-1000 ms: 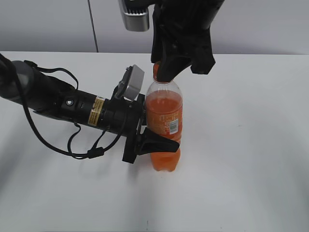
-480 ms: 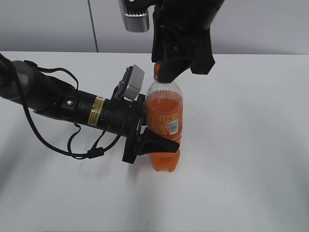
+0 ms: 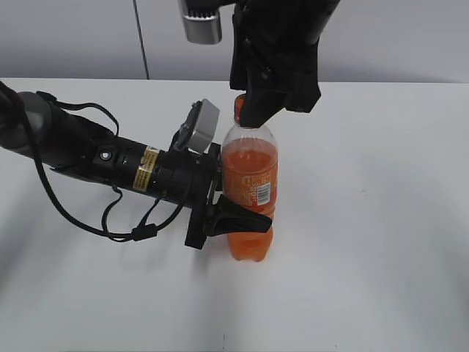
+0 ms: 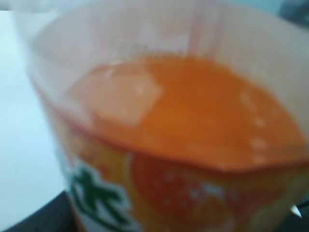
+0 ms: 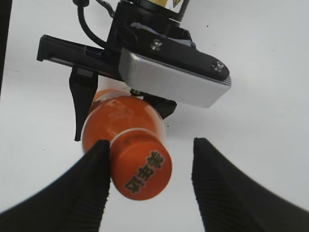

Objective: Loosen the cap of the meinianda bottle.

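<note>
The meinianda bottle (image 3: 249, 172) stands upright on the white table, with orange drink and an orange label. My left gripper (image 3: 245, 209) is shut on its lower body from the left; one black finger (image 3: 242, 217) crosses the front. In the left wrist view the bottle (image 4: 183, 125) fills the frame, blurred. The orange cap (image 3: 238, 108) is partly hidden by my right gripper (image 3: 253, 110), which comes from above. In the right wrist view the cap (image 5: 141, 168) sits between the open fingers of the right gripper (image 5: 150, 142). The left finger (image 5: 91, 188) touches it; the right finger (image 5: 227, 193) is apart.
The left arm (image 3: 95, 154) lies low across the table's left half with looped cables (image 3: 110, 220). Its wrist camera (image 5: 174, 79) sits close beside the bottle's shoulder. A grey wall (image 3: 410, 37) stands behind the table's back edge.
My right gripper has opened wider, and a little more of the cap shows at its left side. The bottle and the left arm have not moved.
</note>
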`<control>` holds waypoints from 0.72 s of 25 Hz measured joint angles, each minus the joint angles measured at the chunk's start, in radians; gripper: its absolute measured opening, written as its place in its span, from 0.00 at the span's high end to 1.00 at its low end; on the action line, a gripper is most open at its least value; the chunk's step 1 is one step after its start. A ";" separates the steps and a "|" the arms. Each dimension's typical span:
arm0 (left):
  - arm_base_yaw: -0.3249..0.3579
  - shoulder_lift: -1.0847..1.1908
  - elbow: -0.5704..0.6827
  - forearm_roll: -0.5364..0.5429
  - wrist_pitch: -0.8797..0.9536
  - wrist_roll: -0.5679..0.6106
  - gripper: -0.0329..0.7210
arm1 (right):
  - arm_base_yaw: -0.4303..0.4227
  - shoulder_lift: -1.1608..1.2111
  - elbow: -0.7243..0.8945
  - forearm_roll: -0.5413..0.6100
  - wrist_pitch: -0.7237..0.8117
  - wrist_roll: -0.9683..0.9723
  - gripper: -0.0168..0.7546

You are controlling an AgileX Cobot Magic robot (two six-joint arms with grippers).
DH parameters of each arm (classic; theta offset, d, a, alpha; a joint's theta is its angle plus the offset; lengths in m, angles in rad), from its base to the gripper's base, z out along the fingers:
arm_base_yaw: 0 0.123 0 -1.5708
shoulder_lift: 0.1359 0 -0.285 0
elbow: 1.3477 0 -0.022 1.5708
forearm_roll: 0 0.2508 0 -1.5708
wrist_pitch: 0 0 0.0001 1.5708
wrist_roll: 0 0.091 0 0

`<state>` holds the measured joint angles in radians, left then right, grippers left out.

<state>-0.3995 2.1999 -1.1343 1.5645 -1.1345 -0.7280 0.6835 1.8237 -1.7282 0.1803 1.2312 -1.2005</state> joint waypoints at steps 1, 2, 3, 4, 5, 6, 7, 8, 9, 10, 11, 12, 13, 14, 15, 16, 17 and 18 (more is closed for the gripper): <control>0.000 0.000 0.000 0.000 0.000 0.000 0.41 | 0.000 0.000 0.000 0.000 0.000 0.007 0.45; 0.000 0.000 0.000 0.000 0.000 0.000 0.41 | 0.000 0.000 0.000 0.001 0.000 0.016 0.45; 0.000 0.000 0.000 0.000 0.000 0.000 0.41 | 0.000 0.000 0.000 0.003 0.000 0.025 0.45; 0.000 0.000 0.000 0.001 0.000 0.000 0.41 | 0.000 0.000 0.000 0.004 0.000 0.035 0.45; 0.000 0.000 0.000 0.001 0.000 0.000 0.41 | 0.000 0.000 0.000 0.005 0.000 0.044 0.45; 0.000 0.000 0.000 0.002 0.000 0.000 0.41 | 0.000 0.000 0.000 0.006 0.000 0.052 0.45; 0.000 0.000 0.000 0.002 -0.001 0.000 0.41 | 0.000 0.000 0.000 0.006 -0.001 0.061 0.45; 0.000 0.000 0.000 0.002 -0.001 0.000 0.41 | 0.000 0.000 0.000 0.009 -0.001 0.069 0.45; 0.000 0.000 0.000 0.002 -0.001 0.000 0.41 | 0.000 0.000 0.000 0.011 -0.001 0.078 0.45; 0.000 0.000 0.000 0.002 -0.001 0.000 0.41 | 0.000 0.000 0.000 0.012 -0.001 0.085 0.45; 0.000 0.000 0.000 0.002 -0.001 0.000 0.41 | 0.000 0.000 0.000 0.016 -0.001 0.091 0.45; 0.000 0.000 0.000 0.002 -0.001 0.000 0.41 | 0.000 0.000 0.000 0.022 -0.001 0.098 0.45; 0.000 0.000 0.000 0.002 -0.001 0.000 0.41 | 0.000 0.000 0.000 0.027 -0.001 0.102 0.45; 0.000 0.000 0.000 0.002 -0.001 0.000 0.41 | 0.000 0.000 0.000 0.036 -0.001 0.107 0.45; 0.000 0.000 0.000 0.002 -0.001 0.000 0.41 | 0.000 0.000 0.000 0.047 -0.001 0.113 0.45; 0.000 0.000 0.000 0.002 -0.001 0.000 0.41 | 0.000 0.000 0.000 0.055 -0.001 0.116 0.45; 0.000 0.000 0.000 0.002 -0.001 0.000 0.41 | 0.000 0.000 0.000 0.064 -0.001 0.121 0.45; 0.000 0.000 0.000 0.003 -0.001 0.000 0.41 | 0.000 0.000 0.000 0.071 -0.001 0.128 0.45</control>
<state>-0.3995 2.1999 -1.1343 1.5673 -1.1355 -0.7280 0.6835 1.8237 -1.7282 0.2510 1.2301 -1.0730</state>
